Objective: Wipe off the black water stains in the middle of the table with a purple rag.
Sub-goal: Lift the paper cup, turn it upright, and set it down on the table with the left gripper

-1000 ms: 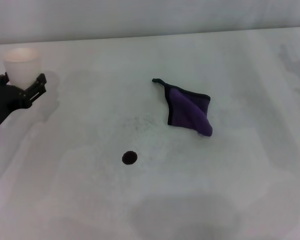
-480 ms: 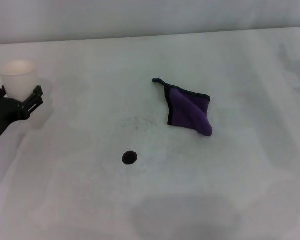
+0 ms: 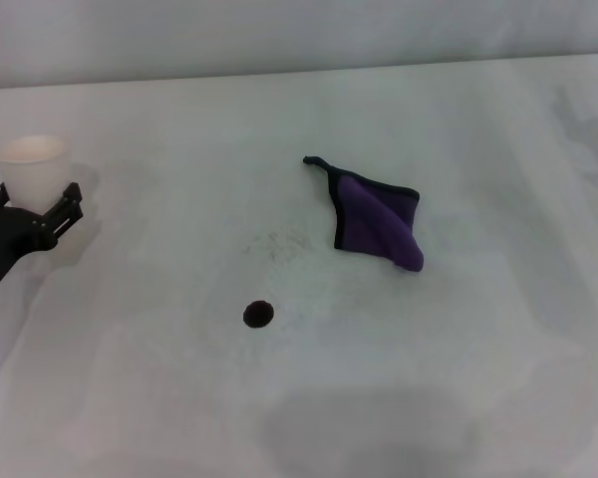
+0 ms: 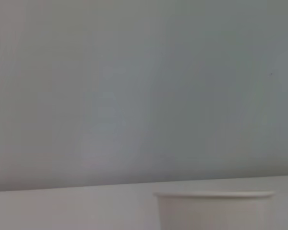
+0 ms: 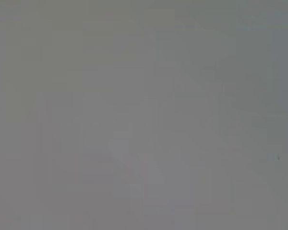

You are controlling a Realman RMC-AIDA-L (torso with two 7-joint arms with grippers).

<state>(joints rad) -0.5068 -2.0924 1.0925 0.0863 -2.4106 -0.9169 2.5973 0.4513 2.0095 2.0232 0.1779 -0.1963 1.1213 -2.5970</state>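
Note:
The black water stain (image 3: 258, 315) is a small round black spot on the white table (image 3: 478, 349), near the middle. The purple rag (image 3: 377, 221) lies folded farther back and to the right of the spot, its black corner loop pointing away. My left gripper (image 3: 28, 197) is at the table's far left edge, far from both. Its black fingers (image 3: 66, 202) stand on either side of a white paper cup (image 3: 32, 164). The cup's rim shows at the bottom right of the left wrist view (image 4: 213, 211). My right gripper is out of view, and its wrist view shows only plain grey.
A faint grey speckled smudge (image 3: 279, 244) lies between the spot and the rag. The table's back edge meets a pale wall. A soft shadow falls on the table's near edge.
My left gripper and the white paper cup have moved together to the left and nearer to me. The rag and the black spot have not moved.

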